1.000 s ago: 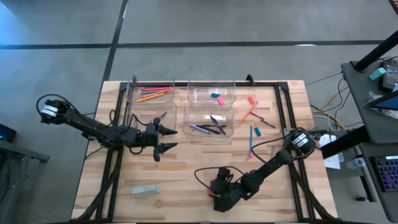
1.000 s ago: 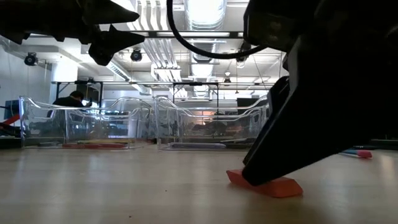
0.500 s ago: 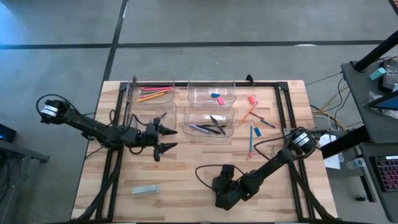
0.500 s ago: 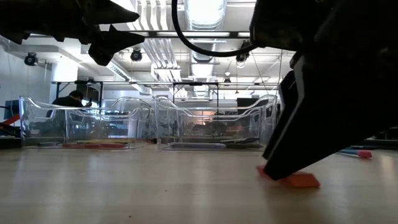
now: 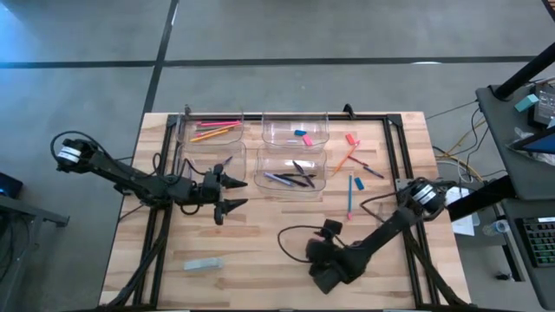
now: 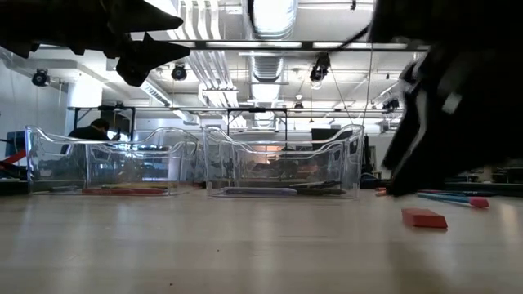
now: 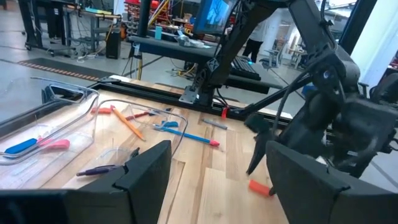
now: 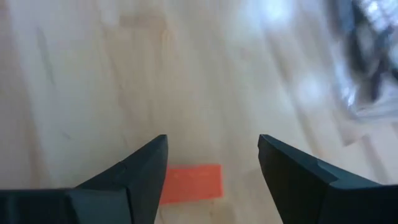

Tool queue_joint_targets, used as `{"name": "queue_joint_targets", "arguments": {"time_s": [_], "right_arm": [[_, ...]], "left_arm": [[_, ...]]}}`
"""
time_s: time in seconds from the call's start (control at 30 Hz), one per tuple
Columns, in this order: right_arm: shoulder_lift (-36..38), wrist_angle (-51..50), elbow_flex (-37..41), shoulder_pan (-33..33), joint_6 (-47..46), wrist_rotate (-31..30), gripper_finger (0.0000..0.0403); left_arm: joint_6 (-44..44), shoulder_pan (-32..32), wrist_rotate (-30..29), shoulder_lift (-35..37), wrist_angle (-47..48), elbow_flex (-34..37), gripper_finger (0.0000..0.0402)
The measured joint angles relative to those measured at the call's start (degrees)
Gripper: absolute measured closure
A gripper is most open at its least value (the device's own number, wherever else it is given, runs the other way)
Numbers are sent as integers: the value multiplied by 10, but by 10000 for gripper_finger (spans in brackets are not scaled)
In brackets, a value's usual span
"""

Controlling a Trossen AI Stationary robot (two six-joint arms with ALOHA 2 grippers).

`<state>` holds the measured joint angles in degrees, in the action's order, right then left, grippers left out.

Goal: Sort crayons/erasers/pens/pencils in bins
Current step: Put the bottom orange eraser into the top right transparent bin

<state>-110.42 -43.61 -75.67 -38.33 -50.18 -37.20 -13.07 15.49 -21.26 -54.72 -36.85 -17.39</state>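
A red eraser [image 6: 423,218] lies flat on the bare wood at the table's near middle. It also shows in the right wrist view [image 8: 189,183] and the left wrist view [image 7: 261,187]; in the high view the arm hides it. My right gripper [image 8: 212,143] is open and hangs just above it [image 6: 413,171], touching nothing. My left gripper [image 5: 230,194] is open and empty, held above the table beside the near left bin [image 5: 208,161]. The four clear bins stand at the far left; one holds pencils [image 5: 214,131], one erasers [image 5: 301,135], one pens [image 5: 290,178].
Loose pieces lie right of the bins: an orange pencil [image 5: 345,159], a pink piece [image 5: 351,139], a dark pen [image 5: 373,171], a teal pencil [image 5: 349,198] and a short blue stick [image 5: 358,184]. A grey-green block [image 5: 202,264] lies near the near left edge. Black rails run along both sides.
My right gripper, with a fingertip down on the red eraser, has gone toward the table's right edge and slid the eraser along the wood with it. It has then risen off the eraser, which now lies free farther right.
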Motion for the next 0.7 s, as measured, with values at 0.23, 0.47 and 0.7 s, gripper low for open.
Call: {"name": "queue_joint_targets", "arguments": {"time_s": [0.23,0.47,0.7], "right_arm": [[95,15,83,-52,-87,-83,163],[135,177,197,-63,-61,-55,163],[124,246,241,-48,-80,-39,163]], "left_arm": [[0,0,0,0,2,0,155],[0,0,0,0,-2,0,155],[-1,0,0,0,-2,0,155]]}}
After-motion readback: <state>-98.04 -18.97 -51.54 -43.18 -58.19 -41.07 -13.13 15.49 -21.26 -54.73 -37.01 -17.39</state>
